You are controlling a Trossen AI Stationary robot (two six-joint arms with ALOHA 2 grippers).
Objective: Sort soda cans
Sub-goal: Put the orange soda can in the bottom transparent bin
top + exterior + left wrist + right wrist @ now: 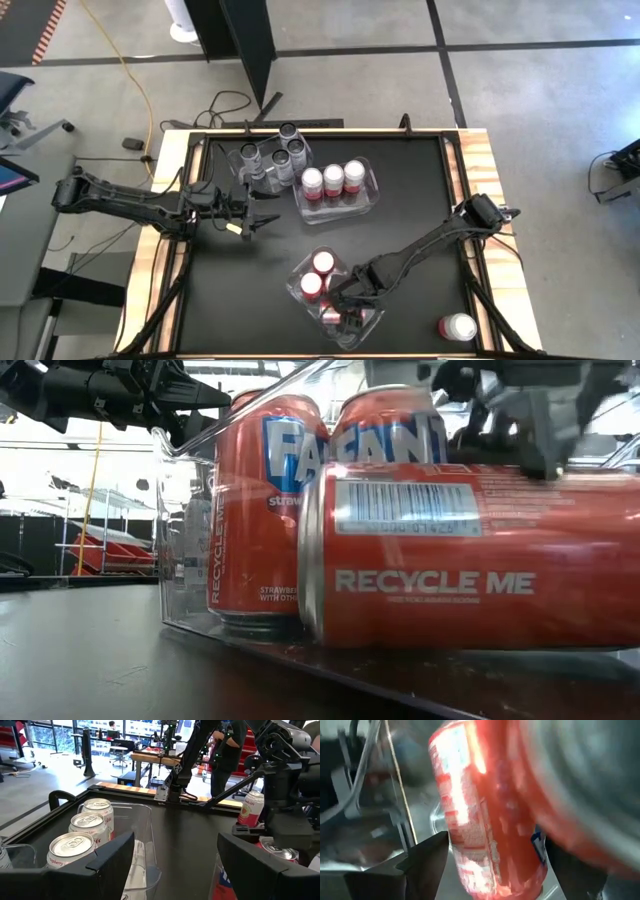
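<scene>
A black table top (420,200) carries the bins. At left the left gripper (262,222) hovers, fingers apart, holding nothing. Just beyond it stand three upright red cans (334,180). Rightward, the right gripper (345,305) is clamped on a Fanta can (480,555) lying on its side in the near bin (298,290).

The soda cans (450,550) are looking like glossy metal with silver tops. The bin (370,180) is showing clear smooth plastic. The table (420,200) is showing matt black, edged in wood.
</scene>
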